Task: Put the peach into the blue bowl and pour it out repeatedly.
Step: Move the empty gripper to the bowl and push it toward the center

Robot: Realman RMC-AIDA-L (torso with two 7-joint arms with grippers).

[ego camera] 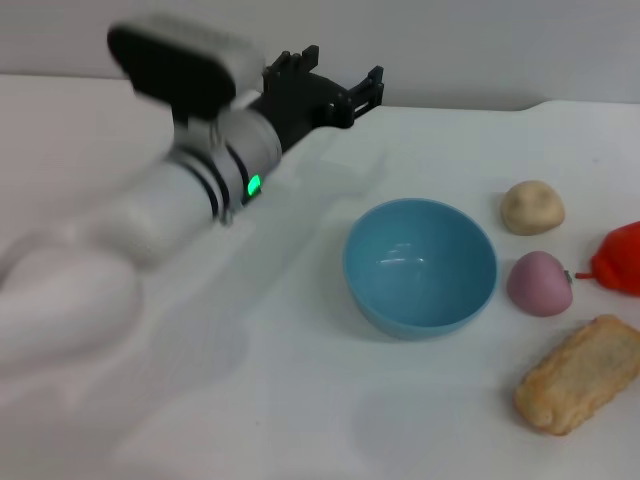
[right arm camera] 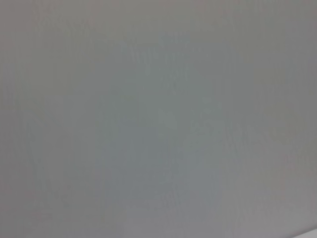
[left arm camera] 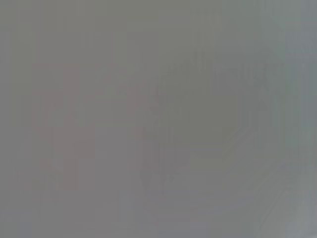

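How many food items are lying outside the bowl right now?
4, all on the bowl's right: peach beside it, beige ball behind the peach, red item at the frame edge, partly cut off, bread-like block nearest the robot. The bowl is empty.

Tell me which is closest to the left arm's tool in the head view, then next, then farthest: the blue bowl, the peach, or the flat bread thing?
From the left tool, raised over the table's far side:
1. Blue bowl, middle of the table.
2. Peach, just right of the bowl.
3. Flat bread piece, near right corner.
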